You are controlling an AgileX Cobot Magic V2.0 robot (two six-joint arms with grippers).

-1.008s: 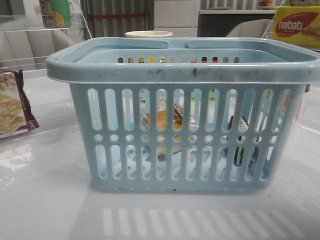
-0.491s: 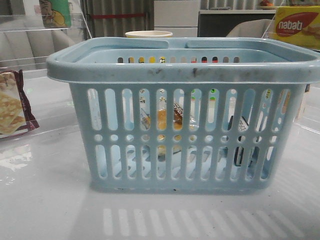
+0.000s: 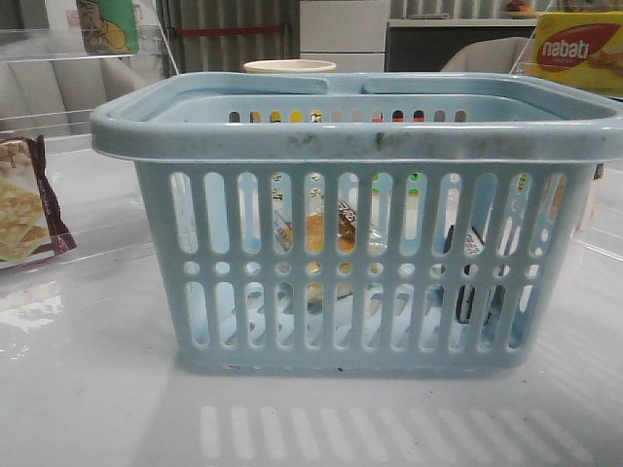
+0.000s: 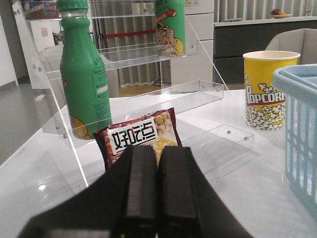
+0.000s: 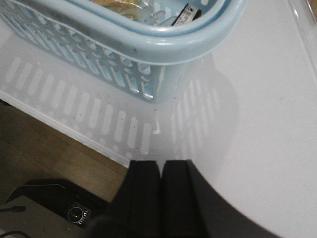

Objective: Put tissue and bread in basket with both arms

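Note:
The light blue basket [image 3: 360, 136] fills the middle of the front view. Through its slots I see the golden-orange bread [image 3: 316, 233] in clear wrap with a dark label, and the dark tissue pack [image 3: 469, 282] with a white patch, standing at the right inside. In the right wrist view the basket [image 5: 163, 42] holds the bread [image 5: 116, 4] and the tissue [image 5: 187, 14]. My left gripper [image 4: 157, 148] is shut and empty, left of the basket [image 4: 299, 124]. My right gripper [image 5: 160, 163] is shut and empty over the table's front edge. Neither gripper shows in the front view.
A maroon-edged cracker bag [image 4: 141, 136] lies just beyond the left gripper; it also shows in the front view [image 3: 24, 209]. A clear acrylic shelf [image 4: 129, 54] holds a green bottle [image 4: 84, 74]. A popcorn cup [image 4: 265, 89] stands behind the basket. A yellow nabati box [image 3: 579, 49] sits back right.

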